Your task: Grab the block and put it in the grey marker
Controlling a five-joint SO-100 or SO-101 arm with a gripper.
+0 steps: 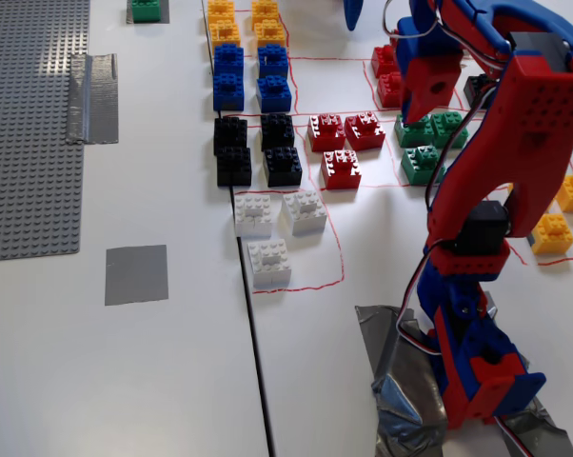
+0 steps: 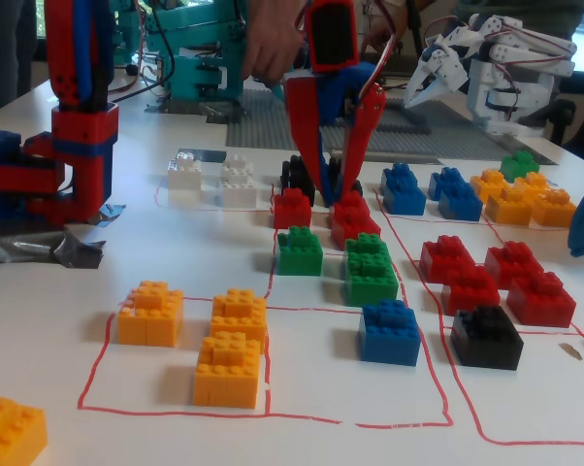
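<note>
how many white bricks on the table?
3 white bricks in a fixed view: two side by side below the black bricks, one nearer the camera. None appear hidden there.

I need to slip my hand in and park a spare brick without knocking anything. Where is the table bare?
Bare table surrounds the grey marker, between the grey baseplate and the black seam; more lies below the white bricks. It is crowded right of the seam, where brick rows run up to the arm, and the open gripper stands among red bricks.
</note>
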